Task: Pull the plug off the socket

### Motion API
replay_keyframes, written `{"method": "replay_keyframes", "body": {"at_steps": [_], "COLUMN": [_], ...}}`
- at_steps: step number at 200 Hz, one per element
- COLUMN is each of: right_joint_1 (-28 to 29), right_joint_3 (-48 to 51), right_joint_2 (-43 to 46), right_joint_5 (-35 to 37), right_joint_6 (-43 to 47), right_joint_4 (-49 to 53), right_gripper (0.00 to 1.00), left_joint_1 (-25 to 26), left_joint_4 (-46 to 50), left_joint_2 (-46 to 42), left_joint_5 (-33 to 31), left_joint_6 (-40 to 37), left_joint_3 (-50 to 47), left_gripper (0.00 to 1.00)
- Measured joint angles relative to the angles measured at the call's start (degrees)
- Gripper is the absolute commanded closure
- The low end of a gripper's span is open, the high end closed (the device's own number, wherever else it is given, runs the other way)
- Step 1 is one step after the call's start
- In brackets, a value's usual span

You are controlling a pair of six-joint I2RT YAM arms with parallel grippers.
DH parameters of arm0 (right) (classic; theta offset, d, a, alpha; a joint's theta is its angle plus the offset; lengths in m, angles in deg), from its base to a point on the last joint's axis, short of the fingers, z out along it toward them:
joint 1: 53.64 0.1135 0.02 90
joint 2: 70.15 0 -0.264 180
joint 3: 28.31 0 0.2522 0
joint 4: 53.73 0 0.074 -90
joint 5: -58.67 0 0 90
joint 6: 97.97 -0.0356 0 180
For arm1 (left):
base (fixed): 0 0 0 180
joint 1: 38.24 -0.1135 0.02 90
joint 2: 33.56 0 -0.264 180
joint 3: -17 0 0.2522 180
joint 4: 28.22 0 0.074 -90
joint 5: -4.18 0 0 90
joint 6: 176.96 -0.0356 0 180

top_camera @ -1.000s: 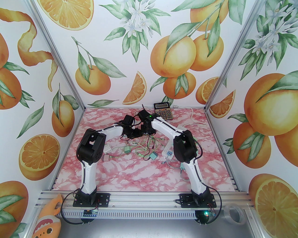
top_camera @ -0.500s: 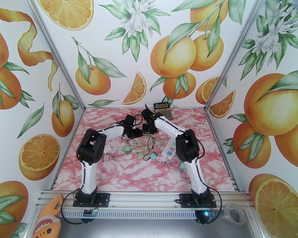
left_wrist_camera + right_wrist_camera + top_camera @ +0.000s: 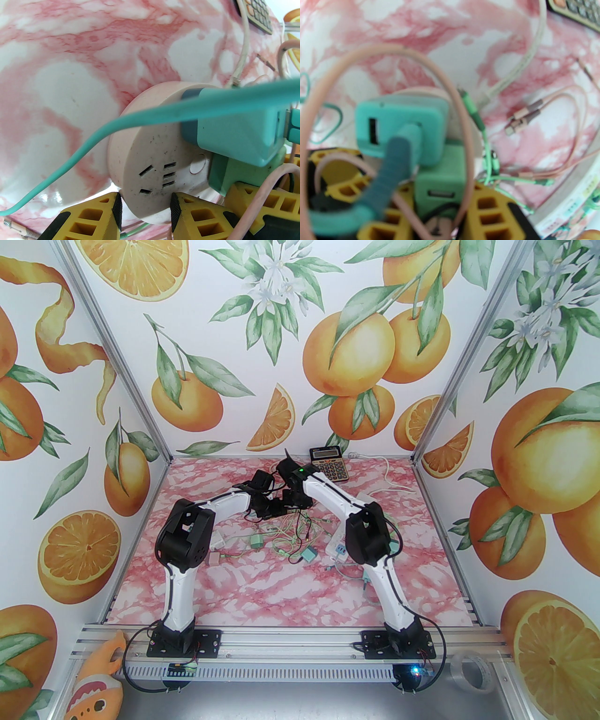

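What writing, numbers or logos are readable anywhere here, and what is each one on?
Nothing can be read outright.
calculator: a brand line above its display, too small to read; key markings blurred.
white power strip: coloured labels, too blurred to read.
round socket: no lettering, just slots.
green plug: none visible.

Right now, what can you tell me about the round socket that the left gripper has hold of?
The socket is a round, pale pink plastic disc. Its flat face is turned to the left wrist camera and flecked with dark grime. The face carries a cluster of pin slots and a round button. The left gripper pinches its lower rim between black pads. A teal plug and a green plug stick out of its right side, and a teal cable crosses in front.
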State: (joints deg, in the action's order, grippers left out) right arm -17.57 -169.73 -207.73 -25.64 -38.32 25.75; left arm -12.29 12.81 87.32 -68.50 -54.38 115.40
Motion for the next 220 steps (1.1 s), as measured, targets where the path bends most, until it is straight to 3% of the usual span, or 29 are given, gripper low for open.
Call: {"method": "replay_keyframes", "body": {"at_steps": [60, 115, 138, 163, 220], "right_joint_1": [-0.11, -5.46, -5.84, -4.76, 1.18], "right_joint_3": [1.97, 15.65, 16.39, 13.53, -5.01], "right_joint_2": [0.94, 8.11, 8.5, 7.3, -2.4], "right_joint_5": [0.5, -11.54, -12.68, -10.47, 4.26], "right_joint_6": [0.17, -3.45, -3.96, -3.28, 1.53], "right_joint_4": [-1.14, -12.2, -12.85, -10.12, 4.17], "right_gripper": [0.79, 0.78, 0.77, 0.77, 0.77], "left_joint_1": [-0.02, 0.37, 0.52, 0.52, -0.07], "left_joint_4": [0.04, -0.92, -1.31, -1.27, 0.74], "left_joint_2": [0.0, 0.17, 0.28, 0.39, 0.61], "left_joint_5": [0.0, -0.37, -0.39, -0.33, 0.46], "left_joint_6": [0.0, 0.02, 0.02, 0.02, -0.11], "left_joint_3": [0.0, 0.0, 0.0, 0.17, 1.01], "left_gripper": [0.81, 0.81, 0.81, 0.81, 0.81]}}
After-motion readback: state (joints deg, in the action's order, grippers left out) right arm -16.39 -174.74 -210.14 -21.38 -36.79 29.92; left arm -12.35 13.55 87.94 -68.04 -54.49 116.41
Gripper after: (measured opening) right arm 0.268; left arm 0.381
